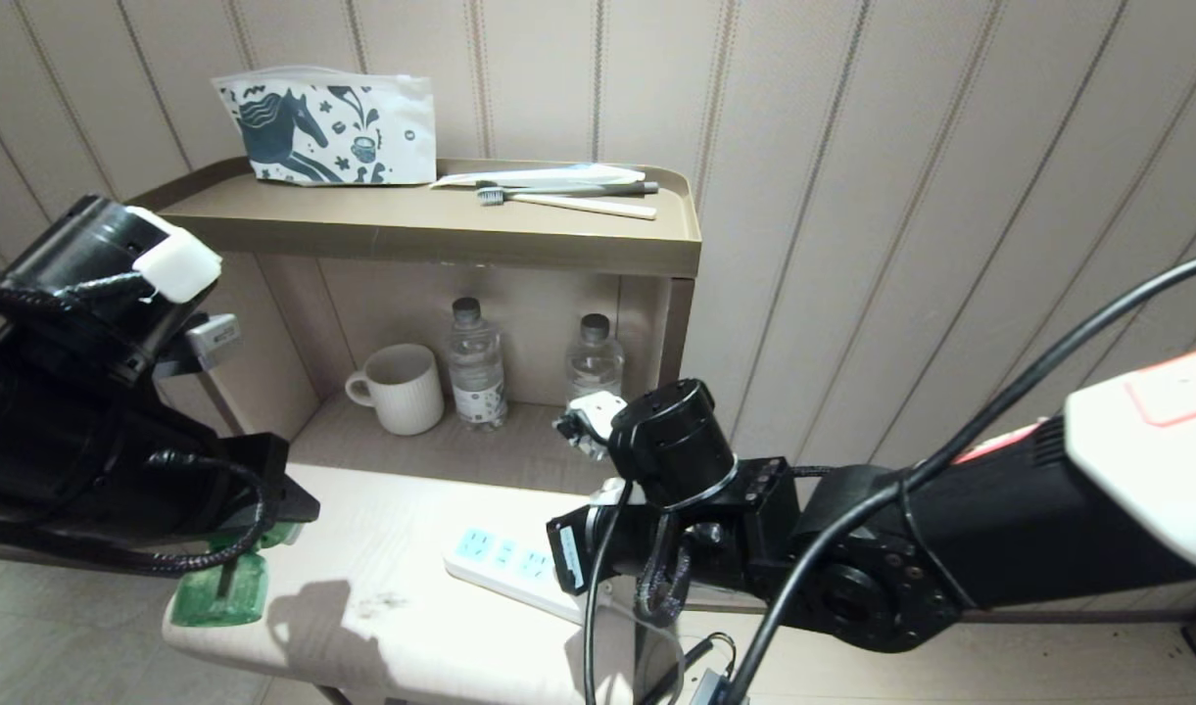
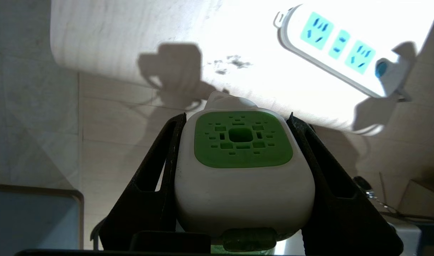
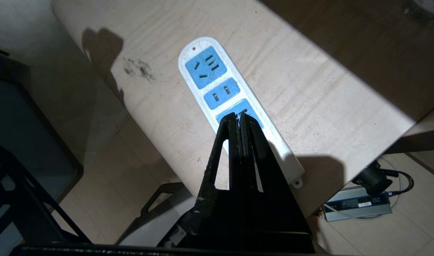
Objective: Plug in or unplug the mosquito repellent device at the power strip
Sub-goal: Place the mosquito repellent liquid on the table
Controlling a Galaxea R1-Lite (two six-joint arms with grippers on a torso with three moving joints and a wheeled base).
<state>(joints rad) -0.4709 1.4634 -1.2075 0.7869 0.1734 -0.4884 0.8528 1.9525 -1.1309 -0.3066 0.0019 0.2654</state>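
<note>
Gripping the mosquito repellent device [image 2: 243, 170] between its two black fingers [image 2: 151, 185], the left gripper [image 2: 238, 117] hangs above the near left edge of the pale wooden table [image 1: 402, 548], well apart from the power strip [image 1: 504, 566]. The device's white body fills the space between the fingers, its green vented panel facing the wrist camera and a bit of its translucent green bottle showing at the base. In the head view the green bottle [image 1: 223, 587] hangs below the left arm at the table's left corner.

The power strip lies flat on the table, further toward the robot's right, its light-blue socket faces bare with nothing plugged in. The right gripper [image 3: 239, 119] hovers directly over the strip with its fingers pressed together, tips above the third socket face from the strip's free end; whether they touch the strip cannot be told. The strip's round blue button [image 2: 381, 68] shows in the left wrist view.

Behind the table stands a brown shelf unit [image 1: 558, 240] against a striped wall. Its lower recess holds a ribbed white mug [image 1: 402, 388] and two clear water bottles [image 1: 476, 364], side by side. On top rest a horse-print pouch [image 1: 328, 127] and a toothbrush [image 1: 568, 202]. A grey power adapter [image 3: 359, 207] lies on the floor beside the table.
</note>
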